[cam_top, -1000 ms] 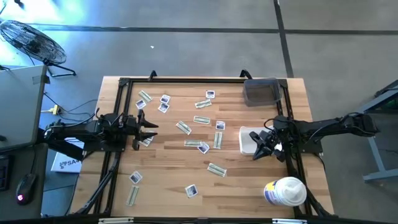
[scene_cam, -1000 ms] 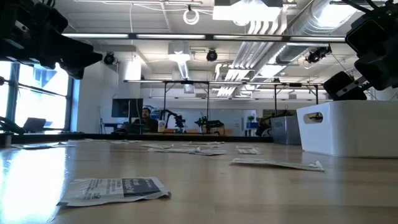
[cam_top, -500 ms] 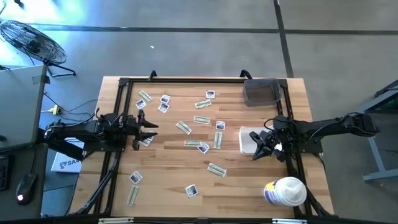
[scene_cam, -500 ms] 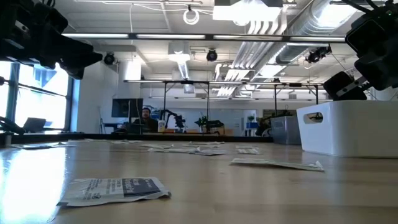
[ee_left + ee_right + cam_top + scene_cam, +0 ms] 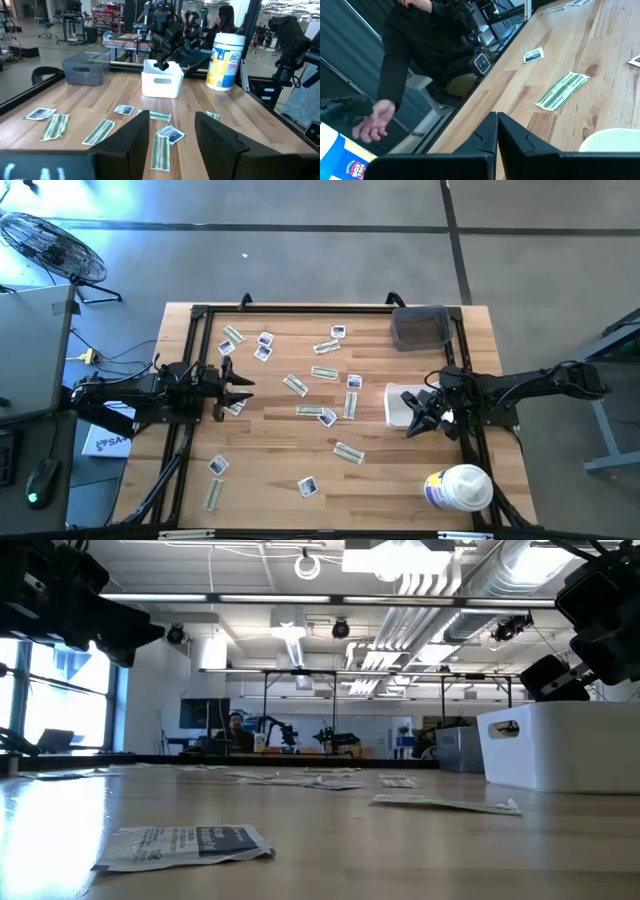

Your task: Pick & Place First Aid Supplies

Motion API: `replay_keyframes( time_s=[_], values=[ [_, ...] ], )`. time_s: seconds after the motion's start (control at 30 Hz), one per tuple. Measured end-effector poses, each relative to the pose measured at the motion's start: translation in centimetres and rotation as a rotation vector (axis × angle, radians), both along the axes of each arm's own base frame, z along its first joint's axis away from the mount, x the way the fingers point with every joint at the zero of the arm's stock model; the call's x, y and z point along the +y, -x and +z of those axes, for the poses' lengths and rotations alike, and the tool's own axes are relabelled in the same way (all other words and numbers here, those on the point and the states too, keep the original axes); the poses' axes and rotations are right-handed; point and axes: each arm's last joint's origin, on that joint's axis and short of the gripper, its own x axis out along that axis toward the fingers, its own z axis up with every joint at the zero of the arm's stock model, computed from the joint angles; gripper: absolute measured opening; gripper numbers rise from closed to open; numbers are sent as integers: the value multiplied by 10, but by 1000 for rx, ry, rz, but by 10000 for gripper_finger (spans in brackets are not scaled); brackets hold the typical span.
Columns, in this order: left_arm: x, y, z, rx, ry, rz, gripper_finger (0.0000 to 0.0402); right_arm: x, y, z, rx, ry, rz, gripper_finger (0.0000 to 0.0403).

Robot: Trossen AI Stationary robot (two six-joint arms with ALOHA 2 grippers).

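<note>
Waiting at the very start, by the look of it: no packet lifted, none visibly binned. Wooden surface carrying everything, largest first. Big round tub at the right arm's near corner, no part of the job. Dark grey bin at the far right corner; white bin just beside the right arm, likely the drop point, contents hidden from view. Person's open hand showing off the surface edge, beyond the right arm.

First aid supplies scattered flat across the middle and left of the surface: narrow greenish strips and small square sachets, mostly apart, a few touching or overlapping. One strip lying alone near the white bin.

Left pincer hovering at the left edge, released, fingers spread, a packet just beside it. Right pincer above the white bin's near edge, clenched, nothing between the fingers.

Next move, as judged: lower the spread left pincer onto that nearest packet; thin flat wrapper calls for a low, edge-on pinch.
</note>
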Motion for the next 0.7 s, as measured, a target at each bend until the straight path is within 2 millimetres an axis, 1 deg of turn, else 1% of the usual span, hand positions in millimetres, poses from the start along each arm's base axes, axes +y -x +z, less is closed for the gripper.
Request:
replay_keyframes(
  time_s=[0.7],
  values=[
    [0, 0, 0, 0, 0, 0, 156, 0, 0, 0, -4, -5, 11, 5]
  ],
)
